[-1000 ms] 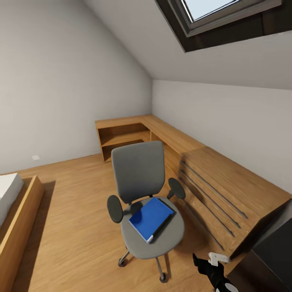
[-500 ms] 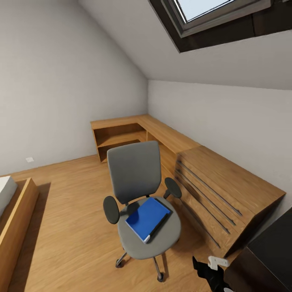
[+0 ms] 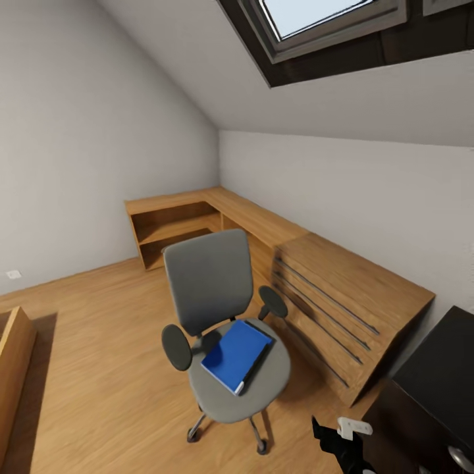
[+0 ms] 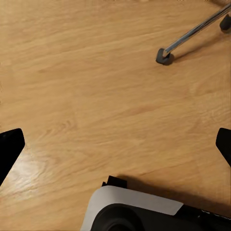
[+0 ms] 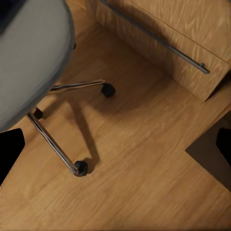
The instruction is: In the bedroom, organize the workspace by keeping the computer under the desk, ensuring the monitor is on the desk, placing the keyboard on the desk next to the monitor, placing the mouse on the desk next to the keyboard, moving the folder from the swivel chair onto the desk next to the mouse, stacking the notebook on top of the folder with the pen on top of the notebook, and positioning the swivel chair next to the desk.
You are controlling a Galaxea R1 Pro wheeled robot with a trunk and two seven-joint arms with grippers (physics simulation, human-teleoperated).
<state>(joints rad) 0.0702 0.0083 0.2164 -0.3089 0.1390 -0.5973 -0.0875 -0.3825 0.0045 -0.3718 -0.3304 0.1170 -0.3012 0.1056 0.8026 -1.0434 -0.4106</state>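
Note:
The grey swivel chair stands on the wood floor in the middle of the head view. On its seat lies the blue folder, with a dark strip along its right edge. A corner of the black cabinet shows at the lower right. Part of my right arm reaches in at the bottom edge, right of the chair's base. My right gripper hangs open over the floor beside the chair's chrome legs and seat. Over bare floor, my left gripper is open too, near one chair caster.
A light wooden drawer chest stands between the chair and the black cabinet, against the right wall. A wooden corner shelf unit fills the far corner. A bed frame edge is at the left. My own base shows under the left wrist.
The whole head view has swung to the right: chair, shelf and chest shifted left in the picture, the bed has nearly left it, and more of the black cabinet shows. The things themselves have not moved.

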